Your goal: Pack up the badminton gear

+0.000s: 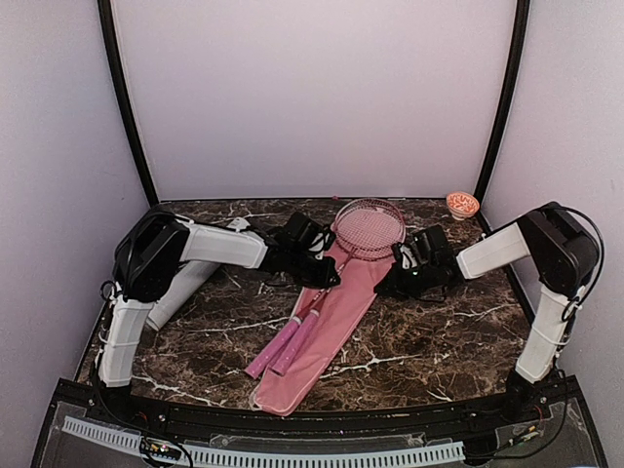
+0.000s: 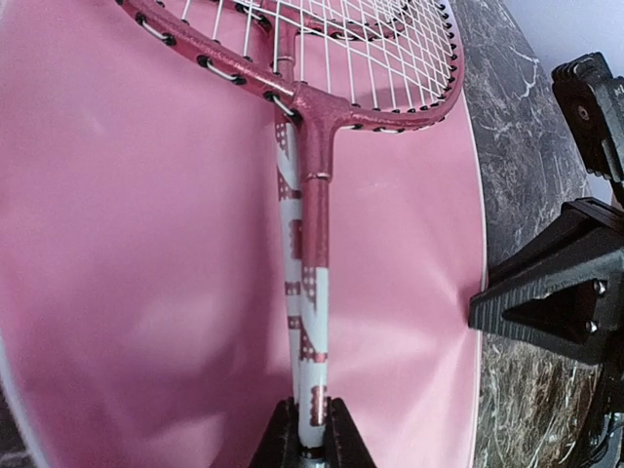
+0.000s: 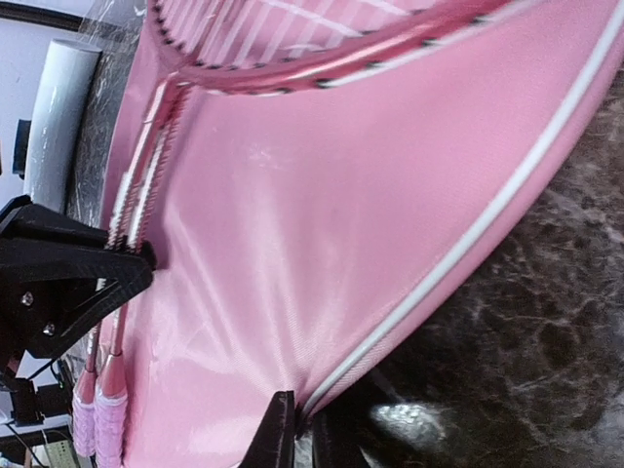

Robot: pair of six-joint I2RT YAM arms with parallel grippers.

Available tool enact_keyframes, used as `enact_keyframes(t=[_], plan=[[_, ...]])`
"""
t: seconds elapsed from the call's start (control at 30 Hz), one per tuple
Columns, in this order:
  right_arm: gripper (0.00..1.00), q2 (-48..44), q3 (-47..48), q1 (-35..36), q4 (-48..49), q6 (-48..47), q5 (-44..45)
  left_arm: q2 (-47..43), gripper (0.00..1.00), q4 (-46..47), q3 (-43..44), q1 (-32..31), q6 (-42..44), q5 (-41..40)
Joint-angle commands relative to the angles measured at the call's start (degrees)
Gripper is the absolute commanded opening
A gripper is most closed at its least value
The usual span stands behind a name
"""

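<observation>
Lying atop pink cover (image 1: 343, 292), two rackets (image 1: 369, 226), left pincer (image 2: 310, 427) gripping their shafts, right pincer (image 3: 304, 431) pinching cover

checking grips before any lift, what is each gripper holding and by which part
Left gripper pinches a racket by its shaft, below the head. Right gripper pinches the pink cover by its white-piped edge.

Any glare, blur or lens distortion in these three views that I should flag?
Top view: evenly lit and sharp across the table. Left wrist view: the wide lens bows the edge of the cover; the racket shaft is crisp. Right wrist view: a bright glare patch on the marble near the bottom, and a sheen on the cover.
</observation>
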Motion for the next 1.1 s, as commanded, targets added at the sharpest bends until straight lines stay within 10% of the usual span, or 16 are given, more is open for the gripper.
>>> enact_keyframes(t=[0.0,0.4,1.07], plan=[[0.04,-0.83,-1.86,-3.45,-6.05,-3.49,4.16,-8.41,0.0,-0.99,-4.23,1.62,-0.47,-5.0],[0.0,0.26,6.3,-8.47,-20.65,-18.62,5.84,-21.01,0.0,-1.87,-17.83,6.16,-0.28,-9.81],[0.0,17.5,31.24,-5.96,-41.82,-32.45,34.98,-24.67,0.0,1.21,-28.3,7.33,-9.34,-17.43]])
